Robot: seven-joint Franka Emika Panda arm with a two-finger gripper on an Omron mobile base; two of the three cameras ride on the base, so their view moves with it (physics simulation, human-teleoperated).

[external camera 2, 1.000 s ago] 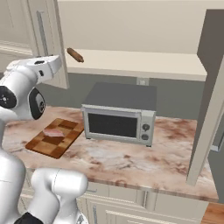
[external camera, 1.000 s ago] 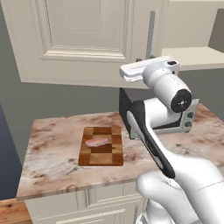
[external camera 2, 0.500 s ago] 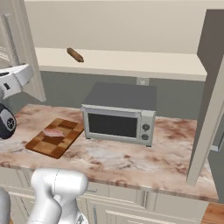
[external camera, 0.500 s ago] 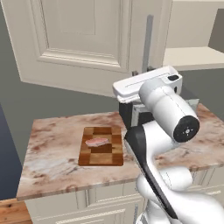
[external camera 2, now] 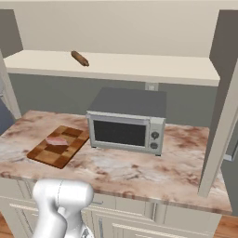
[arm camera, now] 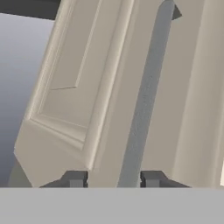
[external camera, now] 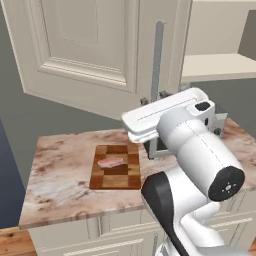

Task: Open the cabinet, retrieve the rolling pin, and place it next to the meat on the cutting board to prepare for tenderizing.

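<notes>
while your gripper [arm camera: 113, 179] sits at the lower end of the left door's handle [arm camera: 146, 98], you can see in the hand view that its two dark fingertips [arm camera: 75, 179] stand one on each side of the grey bar, narrowly set around it; whether the pads actually press on the bar you cannot tell from these pictures. the cabinet door [external camera: 95, 50] is swung out toward you in the left base view, its raised panel facing the camera and its vertical handle running down just above the arm's white wrist.

look at the right base view and you find the cabinet [external camera 2: 116, 65] open, with the rolling pin [external camera 2: 80, 58] lying on the beige shelf toward the left end, angled a little. below it on the marble counter [external camera 2: 139, 172] stands the grey toaster oven [external camera 2: 126, 122], and just to its left lies the cutting board [external camera 2: 59, 146] with the meat [external camera 2: 56, 140] resting on its middle. in the left base view you see the same board and meat on the counter, left of the arm, well apart from the door handle.
</notes>
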